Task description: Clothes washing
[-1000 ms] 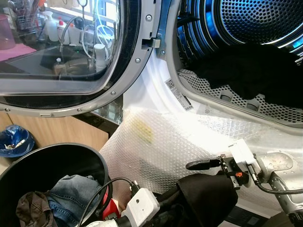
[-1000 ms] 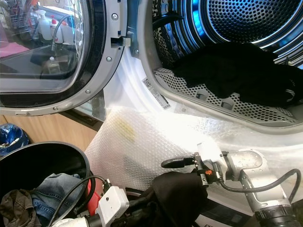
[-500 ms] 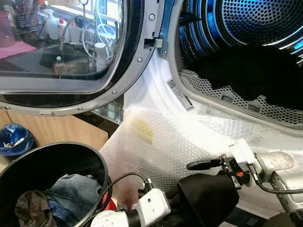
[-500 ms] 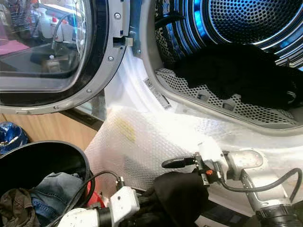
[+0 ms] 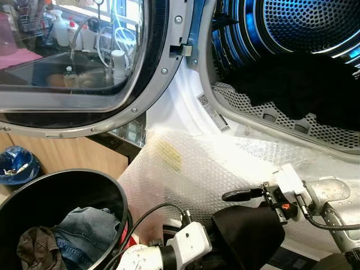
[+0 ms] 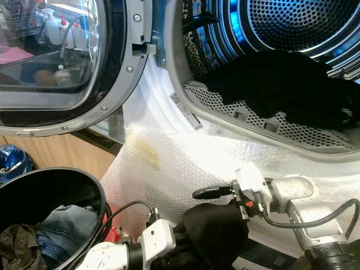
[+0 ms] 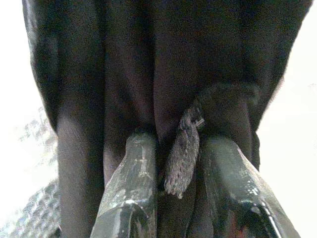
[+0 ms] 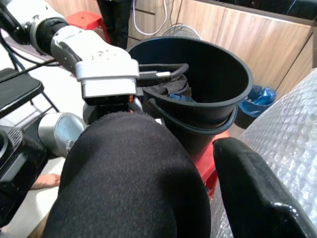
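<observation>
The left hand (image 7: 171, 198) is clenched on a fold of the black garment (image 5: 244, 233), its two fingers (image 7: 130, 183) pinching the cloth with a frayed tag or seam end poking out between them. The right hand (image 6: 216, 199) sits at the garment's upper edge, one finger above the cloth; whether it actually grips I cannot tell.

The garment hangs low in front of the washer, below the drum opening (image 5: 292, 34), against the bubble wrap (image 5: 185, 169) taped over the machine's front. It looks soft, limp and light, so it will sag and trail; a bunched fold, as now, seems the safest hold, and it needs lifting well clear of the drum's lip.

The left wrist view gives the pinch up close. The head views add dark laundry (image 6: 281, 84) already in the drum and the black bucket (image 5: 67, 191) holding jeans (image 5: 87, 228).
</observation>
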### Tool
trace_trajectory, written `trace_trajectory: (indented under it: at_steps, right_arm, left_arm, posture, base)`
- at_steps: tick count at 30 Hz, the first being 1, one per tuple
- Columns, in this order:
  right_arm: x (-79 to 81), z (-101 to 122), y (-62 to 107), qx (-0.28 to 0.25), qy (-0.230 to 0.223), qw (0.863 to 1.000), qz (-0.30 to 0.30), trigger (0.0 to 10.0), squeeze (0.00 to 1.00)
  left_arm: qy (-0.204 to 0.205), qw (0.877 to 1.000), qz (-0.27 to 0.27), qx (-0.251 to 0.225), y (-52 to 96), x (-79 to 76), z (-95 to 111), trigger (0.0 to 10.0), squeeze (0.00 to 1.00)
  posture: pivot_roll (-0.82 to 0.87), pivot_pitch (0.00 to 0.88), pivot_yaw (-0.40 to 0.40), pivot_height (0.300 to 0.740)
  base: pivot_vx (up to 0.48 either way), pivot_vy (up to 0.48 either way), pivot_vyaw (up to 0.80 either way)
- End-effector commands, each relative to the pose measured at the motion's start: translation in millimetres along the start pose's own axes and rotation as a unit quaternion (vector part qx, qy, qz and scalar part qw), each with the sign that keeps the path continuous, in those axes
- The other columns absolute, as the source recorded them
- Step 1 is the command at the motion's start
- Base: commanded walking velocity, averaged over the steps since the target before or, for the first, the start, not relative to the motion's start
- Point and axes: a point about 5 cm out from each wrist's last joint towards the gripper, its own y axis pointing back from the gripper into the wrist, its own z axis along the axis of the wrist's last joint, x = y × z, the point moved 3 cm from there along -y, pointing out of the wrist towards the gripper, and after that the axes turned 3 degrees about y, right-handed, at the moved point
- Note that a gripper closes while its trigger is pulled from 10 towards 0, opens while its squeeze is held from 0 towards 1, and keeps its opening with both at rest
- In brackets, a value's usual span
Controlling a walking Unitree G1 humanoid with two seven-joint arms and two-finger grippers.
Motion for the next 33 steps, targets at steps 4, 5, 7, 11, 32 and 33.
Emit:
trace_trajectory:
  at_steps: [4,5,7,11,32,33]
  right_arm:
    - [-1.4,6.1,7.4,0.001,0.011,1.0,-0.008,10.0,0.0]
    - [-1.9,5.4,6.7,0.001,0.011,1.0,-0.007,10.0,0.0]
    - [-2.1,5.5,6.5,0.0,0.011,1.0,-0.007,10.0,0.0]
    - [-2.2,5.8,7.2,0.001,0.012,1.0,-0.007,10.0,0.0]
    - [-1.7,4.8,8.6,0.001,0.01,1.0,-0.01,10.0,0.0]
    - [-1.6,4.8,8.5,0.0,0.01,1.0,-0.009,10.0,0.0]
  left_arm:
    - [0.009,1.0,-0.004,-0.011,8.5,-7.5,0.9,0.0,0.0]
    - [0.011,1.0,0.0,-0.013,9.0,-7.7,0.3,0.0,0.0]
    - [0.01,1.0,0.003,-0.021,6.4,-6.9,2.8,0.0,0.0]
    - [0.009,1.0,0.002,-0.026,3.8,-6.0,4.6,0.0,0.0]
    - [-0.001,0.999,0.026,-0.038,10.1,-5.4,6.9,0.0,0.0]
    - [-0.002,0.999,0.026,-0.041,10.0,-5.5,8.2,0.0,0.0]
  posture:
    - [0.04,0.063,-0.187,0.74]
    - [0.04,0.064,-0.189,0.74]
    - [0.04,0.063,-0.189,0.74]
    - [0.04,0.062,-0.193,0.74]
    - [0.04,0.066,-0.193,0.74]
    - [0.04,0.065,-0.192,0.74]
  base:
    - [0.0,0.0,0.0]
    - [0.0,0.0,0.0]
    - [0.0,0.0,0.0]
    - [0.0,0.0,0.0]
    - [0.0,0.0,0.0]
    - [0.0,0.0,0.0]
